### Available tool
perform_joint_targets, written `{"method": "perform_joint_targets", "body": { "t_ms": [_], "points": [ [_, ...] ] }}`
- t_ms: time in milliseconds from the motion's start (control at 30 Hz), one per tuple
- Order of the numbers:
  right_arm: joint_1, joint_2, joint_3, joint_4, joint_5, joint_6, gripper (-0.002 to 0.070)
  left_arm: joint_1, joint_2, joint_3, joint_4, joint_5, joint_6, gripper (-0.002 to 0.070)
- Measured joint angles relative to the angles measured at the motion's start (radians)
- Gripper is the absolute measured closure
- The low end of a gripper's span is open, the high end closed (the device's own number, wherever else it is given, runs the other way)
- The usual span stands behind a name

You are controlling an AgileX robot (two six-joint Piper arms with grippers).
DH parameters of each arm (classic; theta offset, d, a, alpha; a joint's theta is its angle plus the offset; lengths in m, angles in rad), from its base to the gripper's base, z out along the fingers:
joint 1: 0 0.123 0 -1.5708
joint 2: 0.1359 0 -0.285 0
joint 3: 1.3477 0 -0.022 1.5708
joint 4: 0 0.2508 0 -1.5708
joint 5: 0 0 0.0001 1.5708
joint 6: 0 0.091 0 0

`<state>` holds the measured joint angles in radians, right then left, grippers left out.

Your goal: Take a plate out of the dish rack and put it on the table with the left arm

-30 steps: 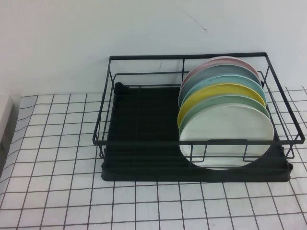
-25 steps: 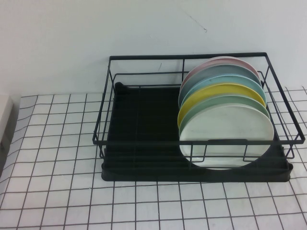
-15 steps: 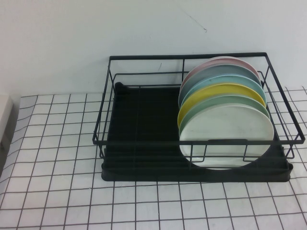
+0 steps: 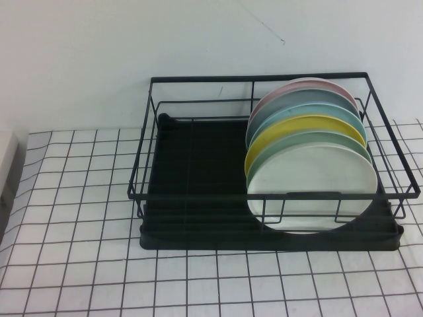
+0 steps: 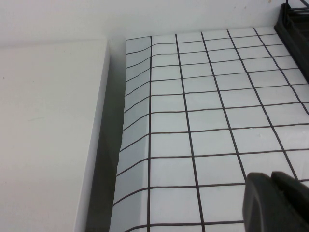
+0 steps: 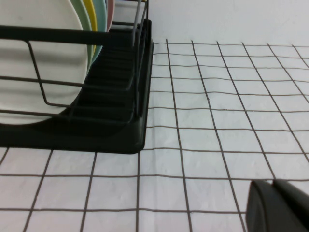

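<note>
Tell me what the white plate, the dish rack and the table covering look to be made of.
White plate: likely glazed ceramic or melamine, smooth with a soft sheen. Dish rack: thin black coated metal wire over a matte black tray, probably plastic. Table: white cloth or vinyl sheet with black grid lines, faintly rippled. Left claw and right claw hang low over the cloth.

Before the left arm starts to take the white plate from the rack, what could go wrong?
1. The plate stands behind the front wires of the dish rack and leans against the green plate, so lifting it may drag a neighbour or catch a wire.
2. The left gripper is low over the table, far from the rack; the right gripper sits near the rack's corner. The left arm must reach across the rack and may knock it.
</note>
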<state>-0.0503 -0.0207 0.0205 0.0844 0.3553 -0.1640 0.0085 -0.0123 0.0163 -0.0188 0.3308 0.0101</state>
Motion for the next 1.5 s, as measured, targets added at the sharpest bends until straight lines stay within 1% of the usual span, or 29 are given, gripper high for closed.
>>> {"method": "perform_joint_targets", "body": {
  "t_ms": [400, 767, 933, 1033, 1100, 1367, 1433, 1500],
  "points": [
    [0.000, 0.000, 0.000, 0.000, 0.000, 0.000, 0.0678, 0.000, 0.000, 0.000, 0.000, 0.000, 0.002, 0.0678],
    [0.000, 0.000, 0.000, 0.000, 0.000, 0.000, 0.0678, 0.000, 0.000, 0.000, 0.048, 0.000, 0.006, 0.0678],
    [0.000, 0.000, 0.000, 0.000, 0.000, 0.000, 0.0678, 0.000, 0.000, 0.000, 0.042, -0.006, 0.006, 0.0678],
    [0.000, 0.000, 0.000, 0.000, 0.000, 0.000, 0.0678, 0.000, 0.000, 0.002, -0.020, -0.031, -0.003, 0.0678],
    [0.000, 0.000, 0.000, 0.000, 0.000, 0.000, 0.0678, 0.000, 0.000, 0.004, -0.098, -0.051, -0.017, 0.0678],
    [0.000, 0.000, 0.000, 0.000, 0.000, 0.000, 0.0678, 0.000, 0.000, 0.006, -0.509, -0.158, -0.036, 0.0678],
    [0.000, 0.000, 0.000, 0.000, 0.000, 0.000, 0.0678, 0.000, 0.000, 0.006, -0.565, -0.181, -0.036, 0.0678],
    [0.000, 0.000, 0.000, 0.000, 0.000, 0.000, 0.0678, 0.000, 0.000, 0.006, -0.590, -0.204, -0.036, 0.0678]
  ]
}}
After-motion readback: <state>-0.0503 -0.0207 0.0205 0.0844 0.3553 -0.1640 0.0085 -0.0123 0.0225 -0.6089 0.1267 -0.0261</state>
